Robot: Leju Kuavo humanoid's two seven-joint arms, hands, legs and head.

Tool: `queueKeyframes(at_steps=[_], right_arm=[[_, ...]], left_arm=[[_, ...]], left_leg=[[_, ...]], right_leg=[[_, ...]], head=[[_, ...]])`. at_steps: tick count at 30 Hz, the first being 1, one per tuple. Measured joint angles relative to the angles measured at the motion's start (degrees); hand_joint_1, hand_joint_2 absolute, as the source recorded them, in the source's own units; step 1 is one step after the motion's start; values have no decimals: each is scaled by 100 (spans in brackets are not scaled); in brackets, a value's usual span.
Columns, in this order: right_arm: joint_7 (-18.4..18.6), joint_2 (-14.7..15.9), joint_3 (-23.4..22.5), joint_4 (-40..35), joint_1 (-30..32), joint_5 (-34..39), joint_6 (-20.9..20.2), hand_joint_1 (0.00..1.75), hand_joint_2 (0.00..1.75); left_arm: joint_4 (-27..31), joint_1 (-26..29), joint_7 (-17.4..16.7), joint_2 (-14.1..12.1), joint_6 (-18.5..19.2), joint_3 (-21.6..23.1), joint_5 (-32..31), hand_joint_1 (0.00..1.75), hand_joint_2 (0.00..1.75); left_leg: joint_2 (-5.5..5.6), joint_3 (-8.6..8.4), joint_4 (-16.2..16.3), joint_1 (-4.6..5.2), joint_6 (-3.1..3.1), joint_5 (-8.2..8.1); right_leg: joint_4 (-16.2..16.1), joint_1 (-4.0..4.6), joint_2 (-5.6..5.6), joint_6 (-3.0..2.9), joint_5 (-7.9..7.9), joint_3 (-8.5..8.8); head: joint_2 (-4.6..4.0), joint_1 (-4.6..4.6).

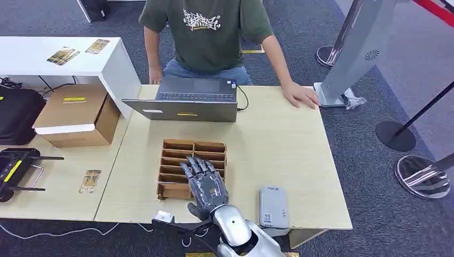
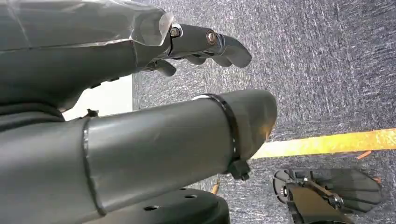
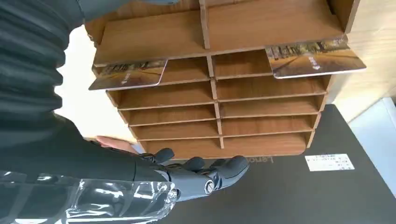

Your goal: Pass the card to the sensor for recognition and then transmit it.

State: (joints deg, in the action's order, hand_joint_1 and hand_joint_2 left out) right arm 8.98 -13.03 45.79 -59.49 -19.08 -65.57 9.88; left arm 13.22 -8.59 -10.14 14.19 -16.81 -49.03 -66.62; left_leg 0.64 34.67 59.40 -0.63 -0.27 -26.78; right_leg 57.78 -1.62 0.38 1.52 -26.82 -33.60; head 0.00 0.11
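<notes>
Cards [image 3: 316, 58] with a yellow-brown printed scene lie in the wooden slotted rack [image 1: 193, 167] on the near middle of the table [image 1: 278, 155], one [image 3: 128, 74] in each column, edges jutting from the slots. The right hand [image 1: 205, 184] hovers over the rack's near side with fingers [image 3: 219, 170] stretched out, slightly apart, holding nothing; the left hand [image 2: 205, 44] hangs over grey carpet, fingers stretched out, empty. A grey sensor box [image 1: 273, 209] lies right of the rack; beyond it a laptop [image 1: 184, 99] bears a lid sticker whose text is too small to read.
</notes>
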Motion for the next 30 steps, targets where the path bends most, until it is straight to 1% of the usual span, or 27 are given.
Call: queueKeyframes(at_steps=[9,12,15,19,22,30], right_arm=[[26,-68,13,234,-81,57,53,0,175],[129,-68,24,273,-96,-26,122,0,175],[442,-68,81,293,-125,-398,267,0,175],[678,-68,166,301,-156,-638,319,0,175],[749,-68,166,299,-156,-697,315,0,175],[776,-68,166,299,-156,-704,256,0,175]], left_arm=[[0,6,24,-2,-20,0,81,0,0],[0,11,59,-4,-31,0,105,0,0],[0,14,74,-4,-57,0,184,0,0],[0,16,79,-2,-61,-2,221,0,0],[0,16,66,-2,-61,-2,238,0,0],[0,15,55,-4,-57,-2,242,0,0]], left_leg=[[0,0,0,0,0,0],[0,0,0,0,0,0],[0,0,0,0,0,0],[0,0,0,0,0,0],[0,0,0,0,0,0],[0,0,0,0,0,0]], right_leg=[[0,0,0,0,0,-1],[0,0,0,0,0,0],[0,0,0,0,0,0],[0,0,0,0,0,-1],[0,0,1,0,0,-1],[0,0,0,0,0,-1]], head=[[0,0],[0,2],[0,0],[0,2],[0,2],[0,2]])
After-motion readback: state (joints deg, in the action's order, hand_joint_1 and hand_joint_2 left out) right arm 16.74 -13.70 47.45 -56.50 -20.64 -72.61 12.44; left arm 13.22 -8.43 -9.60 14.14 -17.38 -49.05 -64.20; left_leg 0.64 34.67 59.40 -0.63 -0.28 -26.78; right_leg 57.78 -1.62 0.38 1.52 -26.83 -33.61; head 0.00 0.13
